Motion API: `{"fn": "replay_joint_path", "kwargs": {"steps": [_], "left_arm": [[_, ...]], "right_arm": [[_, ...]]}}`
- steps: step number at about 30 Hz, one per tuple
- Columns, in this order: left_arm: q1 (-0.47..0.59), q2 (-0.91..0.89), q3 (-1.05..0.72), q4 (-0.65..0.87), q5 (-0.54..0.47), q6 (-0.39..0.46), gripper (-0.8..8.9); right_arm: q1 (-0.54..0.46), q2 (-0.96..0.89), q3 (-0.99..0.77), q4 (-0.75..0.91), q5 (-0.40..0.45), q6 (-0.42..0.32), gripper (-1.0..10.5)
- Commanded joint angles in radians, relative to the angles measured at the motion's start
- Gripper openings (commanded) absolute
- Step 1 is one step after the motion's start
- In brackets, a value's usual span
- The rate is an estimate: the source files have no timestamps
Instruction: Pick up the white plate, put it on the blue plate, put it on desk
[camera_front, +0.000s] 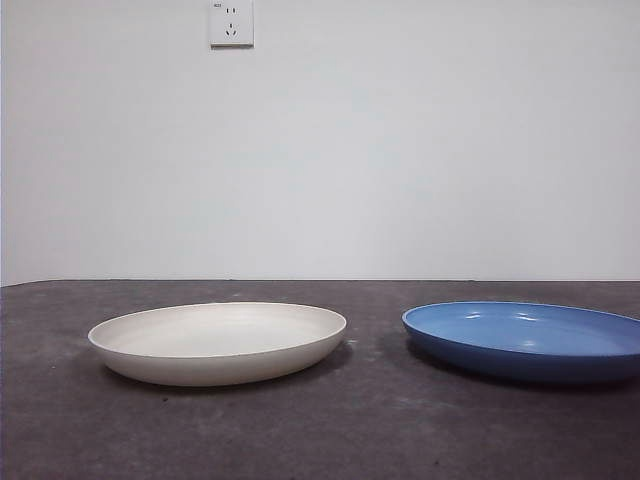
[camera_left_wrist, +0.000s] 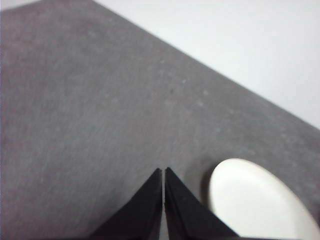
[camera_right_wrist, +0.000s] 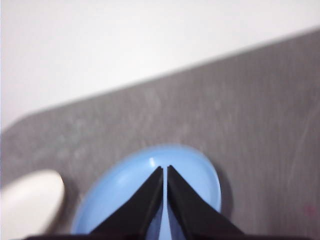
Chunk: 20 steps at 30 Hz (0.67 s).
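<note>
Here the white plate (camera_front: 217, 342) is seen resting flat on the desk (camera_front: 320, 430), empty. The blue plate (camera_front: 527, 340) is set beside it, apart, also flat and empty. The left gripper (camera_left_wrist: 163, 172) is held above bare desk beside the white plate, jaws pressed together on nothing. The right gripper (camera_right_wrist: 164, 170) is held over the blue plate, jaws likewise closed, empty. A wall socket (camera_front: 231, 23) is noted behind.

Plain white wall (camera_front: 400, 150) behind; wall socket (camera_front: 231, 23) (upper left); soft even light.
</note>
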Motion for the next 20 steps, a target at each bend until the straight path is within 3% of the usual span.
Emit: {"fn": "replay_joint_path", "kwargs": {"steps": [1,10,20], "left_arm": [[0.002,0.037,0.081,-0.005,0.017,-0.003,0.10],[0.002,0.310,0.365,-0.105,0.158,0.140,0.10],[-0.009,0.657,0.657,-0.331,0.397,0.337,0.10]], "right_arm": [[0.000,0.025,0.093,-0.007,0.017,0.009,0.1],[0.000,0.291,0.420,-0.195,0.003,-0.132,0.1],[0.004,0.659,0.802,-0.578,-0.189,-0.322,0.1]]}}
